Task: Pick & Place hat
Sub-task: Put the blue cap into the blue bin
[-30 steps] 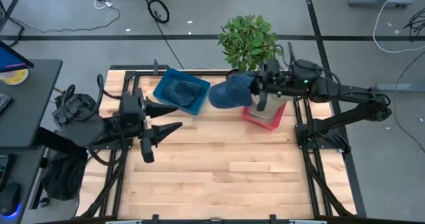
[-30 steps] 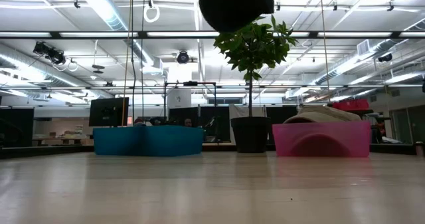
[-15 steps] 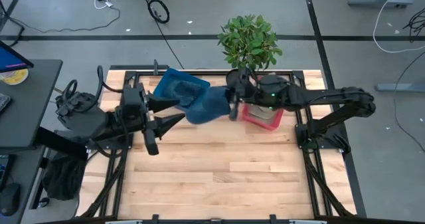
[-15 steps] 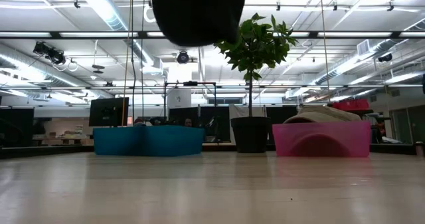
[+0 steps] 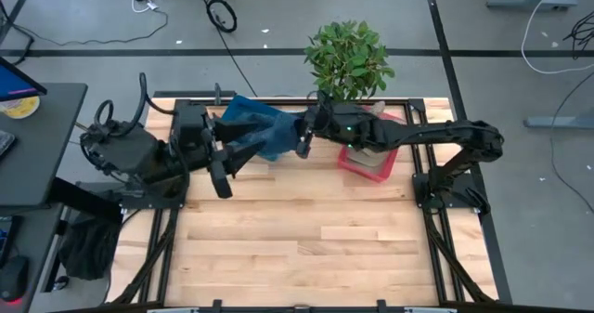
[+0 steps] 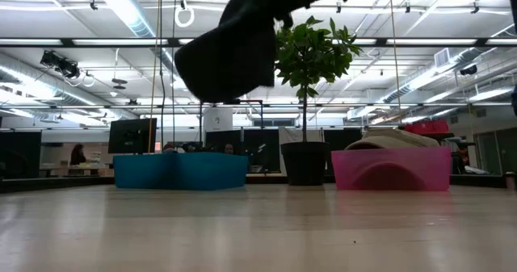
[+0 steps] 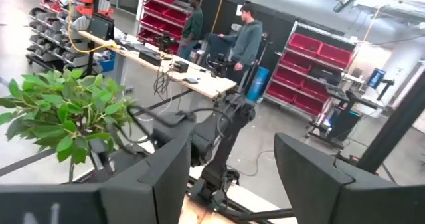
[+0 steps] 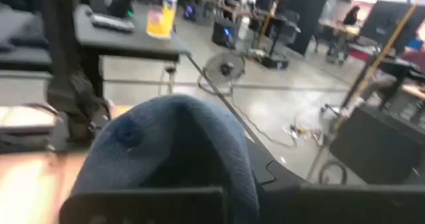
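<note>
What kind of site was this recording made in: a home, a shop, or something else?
Most likely a robotics lab or industrial workshop. The left wrist view shows red storage-bin racks and a long workbench with cables; the low view shows exposed ceiling lights and ducts behind the wooden table.

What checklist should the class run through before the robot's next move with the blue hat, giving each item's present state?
1. Right gripper shut on the blue hat: ok; the hat hangs from it in the low view.
2. Hat clear of the table: ok, well above it.
3. Hat above the blue bin: ok, it overlaps the bin from above.
4. Left gripper out of the way: not ok; open, close beside the hat and bin.
5. Room in the blue bin: cannot tell, the hat hides its inside.
6. Pink bin and plant undisturbed: ok.
</note>
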You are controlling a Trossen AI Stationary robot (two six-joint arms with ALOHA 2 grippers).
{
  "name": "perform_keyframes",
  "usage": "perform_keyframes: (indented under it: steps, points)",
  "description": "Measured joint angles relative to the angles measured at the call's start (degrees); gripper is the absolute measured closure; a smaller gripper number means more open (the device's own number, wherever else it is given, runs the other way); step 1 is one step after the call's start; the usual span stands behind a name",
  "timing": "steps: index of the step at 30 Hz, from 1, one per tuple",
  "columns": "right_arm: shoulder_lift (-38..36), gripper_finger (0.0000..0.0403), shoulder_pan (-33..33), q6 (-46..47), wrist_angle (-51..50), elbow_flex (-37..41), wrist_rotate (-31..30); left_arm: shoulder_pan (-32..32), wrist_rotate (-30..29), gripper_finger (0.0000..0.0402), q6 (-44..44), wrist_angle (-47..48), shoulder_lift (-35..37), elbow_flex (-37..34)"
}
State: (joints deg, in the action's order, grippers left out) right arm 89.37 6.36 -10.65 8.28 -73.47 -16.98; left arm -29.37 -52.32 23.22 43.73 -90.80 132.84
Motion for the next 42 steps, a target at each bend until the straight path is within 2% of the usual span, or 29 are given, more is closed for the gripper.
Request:
perform_keyframes:
  steps: [10, 21, 25, 32, 36, 42]
  points:
    - [5.3, 0.0399, 3.8, 2.1, 5.2, 0.0, 1.2, 0.1, 0.0, 0.0181, -0.4, 0.0, 0.0, 0.0]
    - [7.3, 0.0400, 6.2, 2.9, 8.2, 0.0, 1.5, 1.1, 0.0, 0.0181, -1.4, 0.1, 0.0, 0.0]
    - [9.7, 0.0400, 7.4, 3.8, 11.6, -0.5, 4.5, 1.9, 0.1, 0.0181, -1.4, -0.6, 0.0, 0.0]
    - [18.5, 0.0400, 8.5, -0.5, 6.8, -12.5, 7.2, 4.5, 4.8, 0.0181, -1.4, -0.6, 0.0, 0.0]
    - [22.8, 0.0400, 9.2, -2.0, 2.1, -19.6, 6.0, 4.9, 5.7, 0.0181, -1.4, -0.6, 0.0, 0.0]
    - [26.6, 0.0400, 10.7, -1.6, 0.9, -21.4, 5.4, 4.9, 5.7, 0.0181, -1.4, -0.6, 0.0, 0.0]
